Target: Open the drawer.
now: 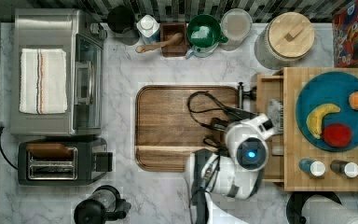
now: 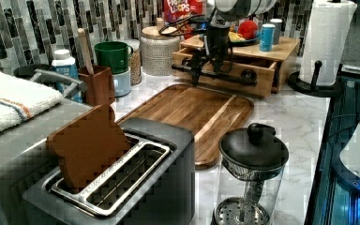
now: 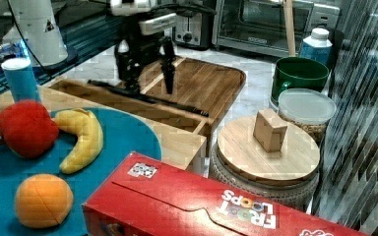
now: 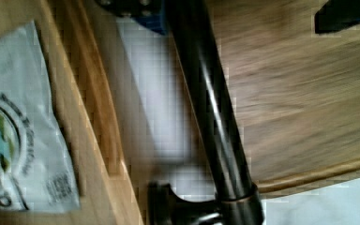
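The light-wood drawer point(image 3: 177, 120) stands partly pulled out of the pale butcher-block unit point(image 1: 328, 179), its front toward the brown tray. Its long black bar handle point(image 3: 187, 108) runs along the front. My gripper point(image 3: 149, 81) hangs over the handle, open, with one finger on each side of the bar and nothing clamped. The left view shows the gripper point(image 2: 211, 65) at the handle point(image 2: 236, 76) on the drawer point(image 2: 229, 83). In the wrist view the handle point(image 4: 211, 103) passes between the fingers, closer to one, and a white packet point(image 4: 18, 140) lies inside the drawer point(image 4: 93, 93).
A brown rounded wooden tray point(image 1: 182, 126) lies right in front of the drawer. On the unit sit a blue plate point(image 1: 307, 100) of fruit and two shakers. A lidded canister point(image 1: 289, 37), green mug point(image 1: 205, 30), paper towel roll point(image 2: 328, 37) and French press point(image 2: 251, 173) stand nearby.
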`<state>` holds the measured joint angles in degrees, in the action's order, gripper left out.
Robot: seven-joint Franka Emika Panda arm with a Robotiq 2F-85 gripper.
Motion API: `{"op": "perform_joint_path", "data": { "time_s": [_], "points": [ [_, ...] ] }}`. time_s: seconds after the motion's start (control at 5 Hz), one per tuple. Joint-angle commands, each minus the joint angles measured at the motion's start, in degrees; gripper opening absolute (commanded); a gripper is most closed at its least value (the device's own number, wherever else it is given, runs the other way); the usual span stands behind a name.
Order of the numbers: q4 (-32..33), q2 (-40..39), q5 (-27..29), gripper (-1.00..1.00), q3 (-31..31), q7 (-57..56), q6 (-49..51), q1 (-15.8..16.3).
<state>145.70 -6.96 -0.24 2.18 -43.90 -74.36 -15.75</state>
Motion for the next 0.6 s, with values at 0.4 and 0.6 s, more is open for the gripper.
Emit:
{"op": "perform_joint_path", "data": {
  "time_s": [0.4, 0.6],
  "points": [
    [-3.2, 1.7, 9.1, 1.00, 15.4, -1.5, 7.4, 5.8],
    [-5.1, 0.9, 9.1, 1.00, 15.6, 2.1, 9.6, 6.1]
  ]
}}
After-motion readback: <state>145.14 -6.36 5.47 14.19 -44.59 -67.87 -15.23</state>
